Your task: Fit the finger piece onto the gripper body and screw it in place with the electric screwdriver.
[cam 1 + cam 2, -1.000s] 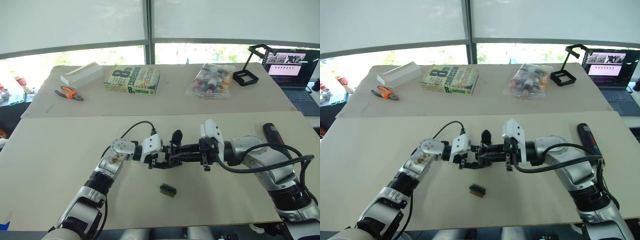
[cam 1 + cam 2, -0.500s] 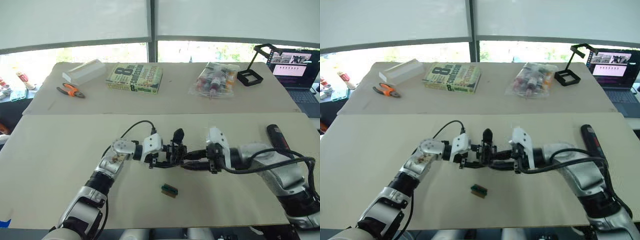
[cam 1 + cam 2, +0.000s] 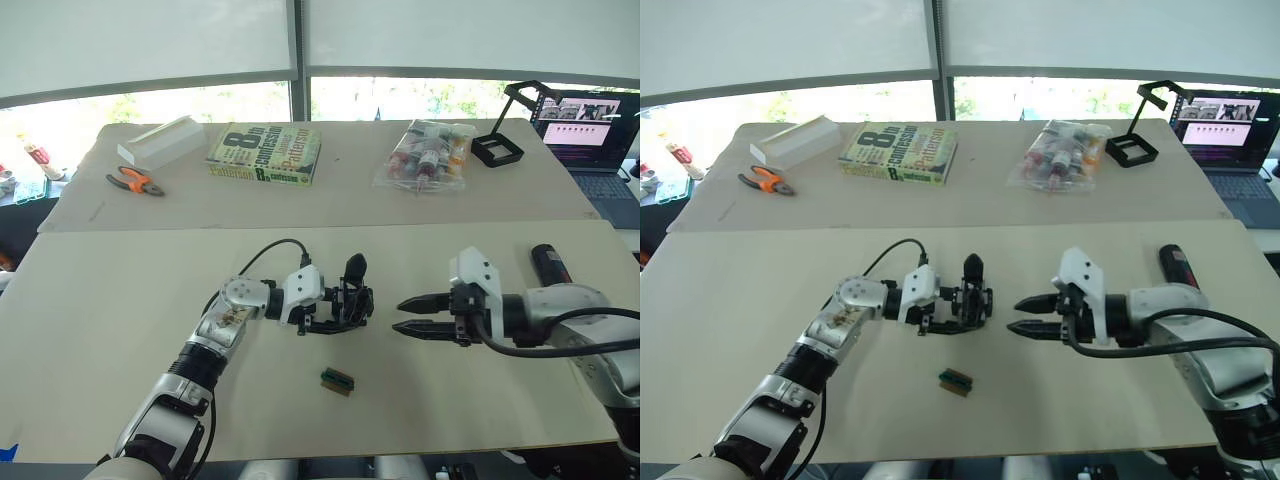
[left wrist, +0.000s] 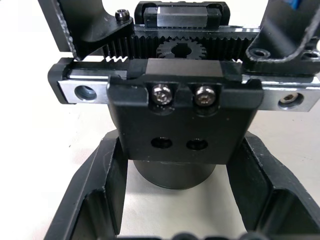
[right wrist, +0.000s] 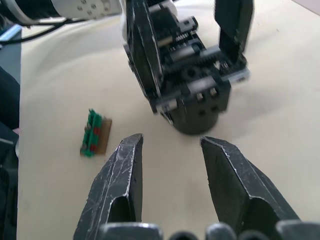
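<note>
My left gripper (image 3: 333, 312) is shut on the gripper body (image 3: 345, 300), a small black assembly standing on the table's middle. Its rack, gear and two screws fill the left wrist view (image 4: 180, 120), with my fingers (image 4: 102, 175) flanking its round base. One pointed black finger (image 3: 353, 268) stands up from the body; I cannot tell whether this is the finger piece. My right gripper (image 3: 398, 315) hangs open and empty a short way right of the body, pointing at it (image 5: 192, 85). The electric screwdriver (image 3: 548, 262) lies at the right, partly behind my right arm.
A tiny green-and-brown block (image 3: 337, 380) lies in front of the body. On the far table are a book (image 3: 265, 155), orange pliers (image 3: 135, 182), a white box (image 3: 160, 142), a bag of bottles (image 3: 425, 155), a black stand (image 3: 497, 150) and a laptop (image 3: 590, 140).
My right gripper has let go at the gripper body and drawn back to the right, now open. My left gripper still holds the body in the same place.
</note>
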